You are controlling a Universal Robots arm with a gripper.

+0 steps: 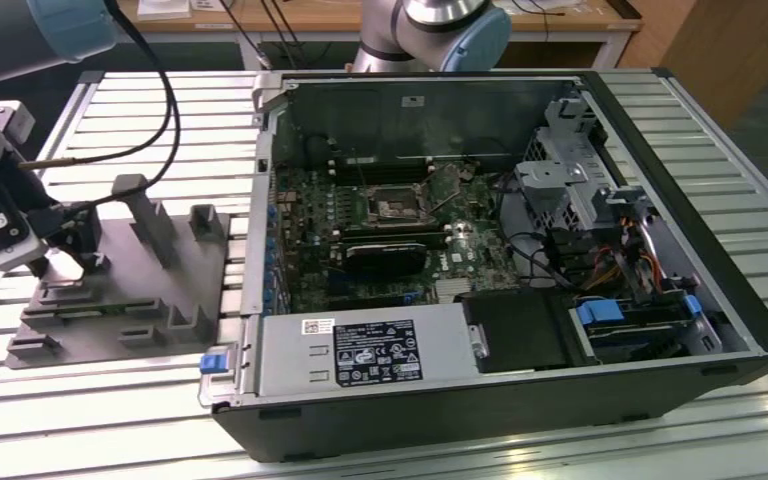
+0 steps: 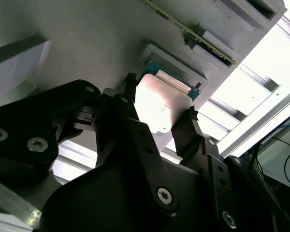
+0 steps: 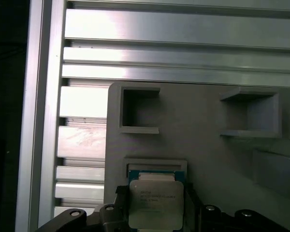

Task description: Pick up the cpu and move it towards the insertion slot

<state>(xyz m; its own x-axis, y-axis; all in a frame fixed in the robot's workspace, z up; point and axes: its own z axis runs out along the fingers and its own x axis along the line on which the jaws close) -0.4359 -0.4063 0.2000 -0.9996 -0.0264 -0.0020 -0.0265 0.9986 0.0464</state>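
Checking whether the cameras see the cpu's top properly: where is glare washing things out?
Second wrist view: glare whitens the middle of the metal top of the cpu. First wrist view: the cpu is evenly lit, but the aluminium table slats glare white. Exterior view: those slats shine, and the computer case looks dimmer inside.

Smooth silvery metal — cpu [image 3: 155,205]; matt grey plastic — fixture [image 3: 208,154].

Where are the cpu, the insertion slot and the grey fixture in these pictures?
cpu [image 3: 156,203]: first wrist view, middle of its silvery top.
insertion slot [image 1: 395,207]: exterior view, its dark centre.
grey fixture [image 1: 131,290]: exterior view, bare part of its base plate.
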